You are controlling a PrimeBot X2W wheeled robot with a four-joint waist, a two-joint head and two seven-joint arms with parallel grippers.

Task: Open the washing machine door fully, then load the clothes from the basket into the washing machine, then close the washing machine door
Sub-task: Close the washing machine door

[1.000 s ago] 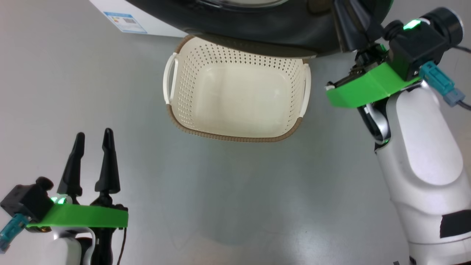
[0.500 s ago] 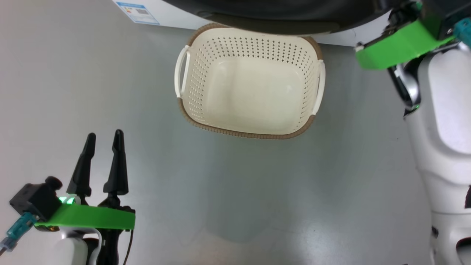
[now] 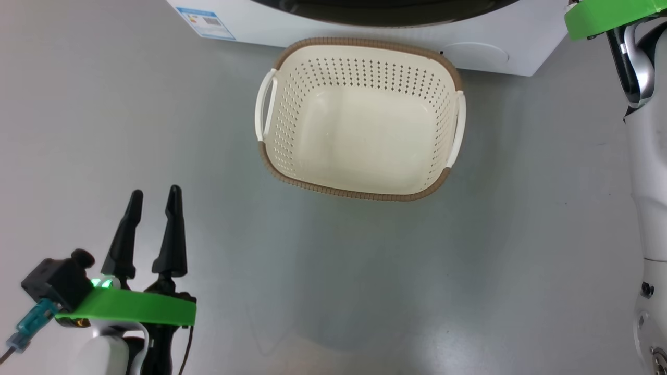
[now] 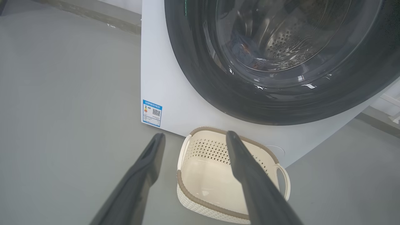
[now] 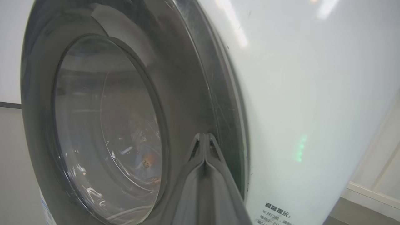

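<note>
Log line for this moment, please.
washing machine door: looks shut | clothes: inside, seen through door | basket: empty | left end effector: open, empty | right end effector: shut, tips at door rim

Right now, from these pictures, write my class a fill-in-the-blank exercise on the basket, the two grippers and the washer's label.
1. The basket on the floor is ____.
2. The left gripper, over the floor, is ____.
3. The right gripper, at the edge of the washing machine door, is ____.
4. The label on the washing machine has a ____ border.

Missing words: empty; open; shut; blue.
</note>
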